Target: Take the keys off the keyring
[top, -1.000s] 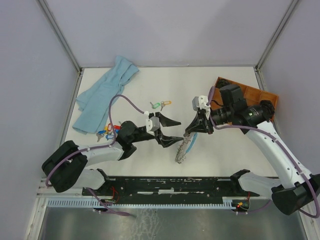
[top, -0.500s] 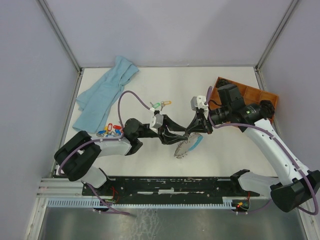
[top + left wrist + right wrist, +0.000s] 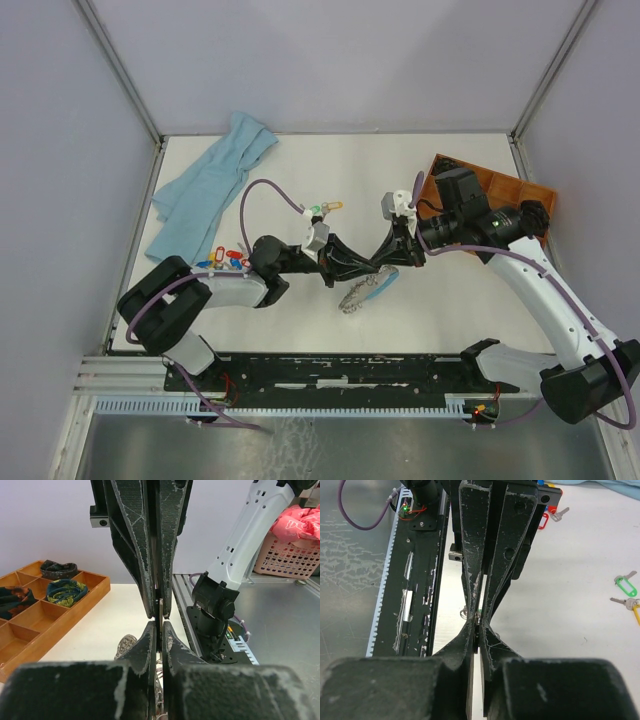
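The keyring (image 3: 362,293), a floppy loop thick with silver keys and one light blue stretch (image 3: 381,284), hangs well above the table below the spot where both grippers meet. My left gripper (image 3: 372,266) reaches in from the left, and its jaws are shut on a thin metal piece of the keyring (image 3: 158,605). From the right, my right gripper (image 3: 386,262) meets it tip to tip, pinching the same thin metal (image 3: 477,621) through a very narrow gap. Silver keys (image 3: 125,645) show beside the left fingers. What exactly sits between the pads is mostly hidden.
Loose green- and orange-tagged keys (image 3: 322,209) lie behind the grippers, and red- and blue-tagged keys (image 3: 224,260) lie by the left arm. A light blue cloth (image 3: 205,190) is at the back left. A wooden compartment tray (image 3: 505,188) sits at the right.
My left gripper moved right and closed at the right gripper's tips. The keyring swung from hanging edge-on to lying flatter, a little to the left. The right arm hardly moved.
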### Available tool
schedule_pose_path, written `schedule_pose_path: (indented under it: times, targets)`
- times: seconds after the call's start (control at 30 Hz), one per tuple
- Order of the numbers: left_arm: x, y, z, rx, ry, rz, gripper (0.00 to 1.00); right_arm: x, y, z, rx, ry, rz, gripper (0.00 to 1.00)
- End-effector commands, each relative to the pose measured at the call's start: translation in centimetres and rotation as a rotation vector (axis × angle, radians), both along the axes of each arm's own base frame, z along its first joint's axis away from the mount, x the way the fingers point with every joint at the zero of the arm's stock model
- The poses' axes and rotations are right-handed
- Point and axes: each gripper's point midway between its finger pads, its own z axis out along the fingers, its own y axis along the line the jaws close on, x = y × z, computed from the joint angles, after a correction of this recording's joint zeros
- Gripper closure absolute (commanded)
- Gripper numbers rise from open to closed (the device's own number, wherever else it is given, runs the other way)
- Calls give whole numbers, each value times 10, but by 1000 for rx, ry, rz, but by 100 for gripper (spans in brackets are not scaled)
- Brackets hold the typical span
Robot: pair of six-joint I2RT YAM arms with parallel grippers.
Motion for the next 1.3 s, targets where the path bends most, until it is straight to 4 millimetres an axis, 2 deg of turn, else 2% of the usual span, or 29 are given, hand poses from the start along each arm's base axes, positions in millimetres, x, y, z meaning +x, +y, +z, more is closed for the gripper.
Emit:
schedule_pose_path:
  times: [0.0,0.07,0.13,0.2,0.33,0.6,0.97,1.17,1.27]
  targets:
    - [4,2,26,-80,-31,18,97,0,6,30,83,-32,23,77]
    - [8,5,27,-85,-13,44,97,0,3,35,100,-11,13,60]
    - [11,8,28,-95,-3,69,97,2,0,41,115,16,-9,50]
    - [13,11,31,-109,4,97,97,7,-5,44,125,35,-43,47]
    - [18,15,34,-139,33,140,97,14,-6,43,143,64,-84,46]
    - [24,17,40,-162,72,175,97,28,0,25,138,150,-140,52]
    - [28,15,42,-160,101,195,97,22,12,10,97,167,-107,63]
    - [31,15,41,-152,114,205,97,21,17,6,81,166,-96,79]
    - [32,14,40,-146,119,208,97,19,19,6,78,165,-89,83]
